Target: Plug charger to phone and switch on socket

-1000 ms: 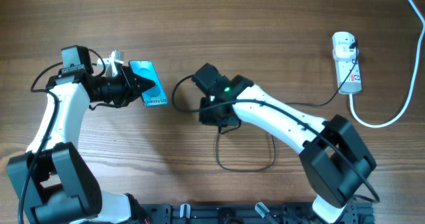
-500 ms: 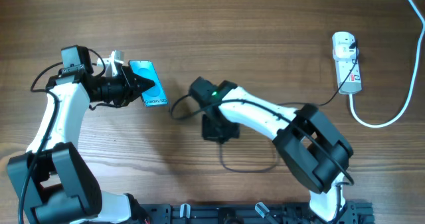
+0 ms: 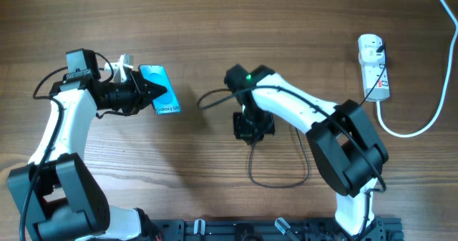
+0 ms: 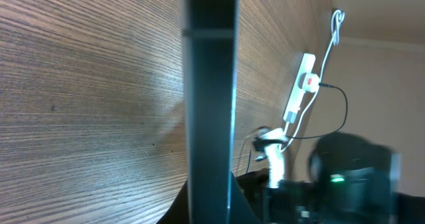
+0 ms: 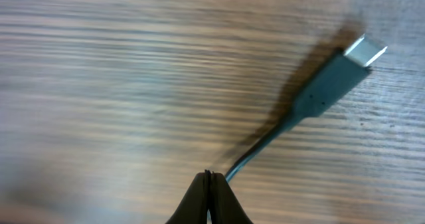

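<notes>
The phone (image 3: 160, 89), blue-teal screen up, is held by my shut left gripper (image 3: 152, 92) above the table's left part. In the left wrist view the phone (image 4: 209, 84) stands edge-on between the jaws (image 4: 209, 207). The charger is a thin black cable (image 3: 279, 184) that loops on the table and runs to the white socket (image 3: 374, 68) at the far right. My right gripper (image 3: 252, 130) is shut on the cable near its end. In the right wrist view the fingers (image 5: 208, 179) pinch the cable and the silver-tipped connector (image 5: 364, 50) sticks out ahead, over the wood.
A thick white cord (image 3: 429, 119) curves from the socket to the back right corner. The socket also shows in the left wrist view (image 4: 302, 84). A dark rail (image 3: 250, 230) runs along the front edge.
My right gripper has moved right, away from the phone, dragging the cable and its loop along. The left arm and phone have not moved.
</notes>
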Tool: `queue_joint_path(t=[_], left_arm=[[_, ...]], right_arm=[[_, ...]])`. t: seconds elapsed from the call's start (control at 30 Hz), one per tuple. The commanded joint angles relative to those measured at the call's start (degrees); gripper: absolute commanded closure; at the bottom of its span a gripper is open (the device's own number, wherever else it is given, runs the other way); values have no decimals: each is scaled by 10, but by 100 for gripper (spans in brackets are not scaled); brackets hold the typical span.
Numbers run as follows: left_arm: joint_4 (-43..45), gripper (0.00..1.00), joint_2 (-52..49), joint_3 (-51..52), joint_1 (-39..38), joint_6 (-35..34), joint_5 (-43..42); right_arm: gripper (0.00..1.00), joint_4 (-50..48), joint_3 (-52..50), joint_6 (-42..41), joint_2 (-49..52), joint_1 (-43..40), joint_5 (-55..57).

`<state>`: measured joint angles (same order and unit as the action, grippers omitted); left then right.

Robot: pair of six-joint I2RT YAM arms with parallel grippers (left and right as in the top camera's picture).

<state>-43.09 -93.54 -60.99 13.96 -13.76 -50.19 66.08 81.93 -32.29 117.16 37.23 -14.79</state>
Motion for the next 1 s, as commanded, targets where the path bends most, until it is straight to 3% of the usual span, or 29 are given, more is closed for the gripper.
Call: queue_joint_path(t=[0.0,0.17,0.23,0.57,0.97], left_arm=[[2,96,10,0,2,14,-9],[2,96,10,0,2,14,-9],[2,96,10,0,2,14,-9],[2,96,10,0,2,14,-7],[2,96,10,0,2,14,-7]], right_arm=[[95,48,59,27,3,-2,-2],[68,66,53,-28,4,-2,57],[64,64,43,-41,4,-1,61],[64,27,-27,-100,4,-1,116],[64,-55,-65,-103,4,-1,114]])
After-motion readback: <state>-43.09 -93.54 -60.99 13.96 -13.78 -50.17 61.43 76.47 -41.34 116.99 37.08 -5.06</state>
